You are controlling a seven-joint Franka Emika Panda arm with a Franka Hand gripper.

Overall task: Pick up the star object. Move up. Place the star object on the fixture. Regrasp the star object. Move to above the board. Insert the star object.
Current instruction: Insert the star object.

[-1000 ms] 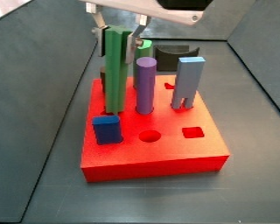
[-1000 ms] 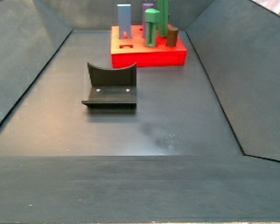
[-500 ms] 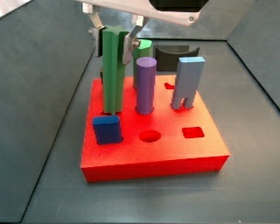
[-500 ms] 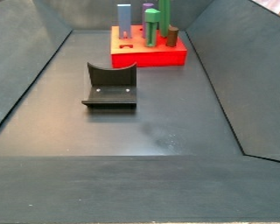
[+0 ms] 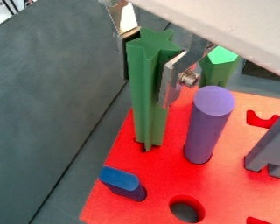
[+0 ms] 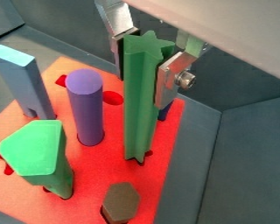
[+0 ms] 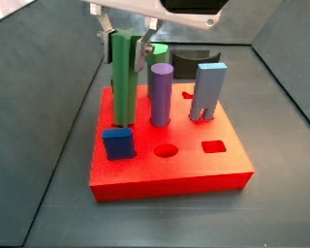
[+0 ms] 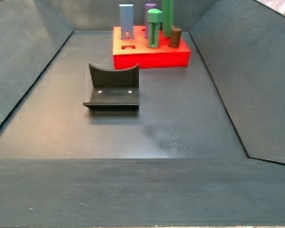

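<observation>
Insertion is the step in hand: beyond the dark L-shaped fixture (image 8: 111, 86) on the grey worktop (image 8: 157, 134), the long green star-section prism (image 5: 150, 87) is held upright with its foot just over the thick red board's (image 7: 184, 167) star cut-out. The gripper (image 5: 154, 54) sits at its top, jaws clamped on it; next, I judge, comes lowering it in, then letting go.

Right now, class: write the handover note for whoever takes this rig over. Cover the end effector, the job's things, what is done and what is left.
End effector: above the board's rear left area, fingers against the upper part of the star object.
Star object: upright, lower end just over its star cut-out beside the purple peg; it is not yet in.
Board: on the floor, other pegs standing in it.
Fixture: bare, away from the board.
Done: pick, fixture placement, regrasp, move over the board.
Left: insert it, then release.
</observation>
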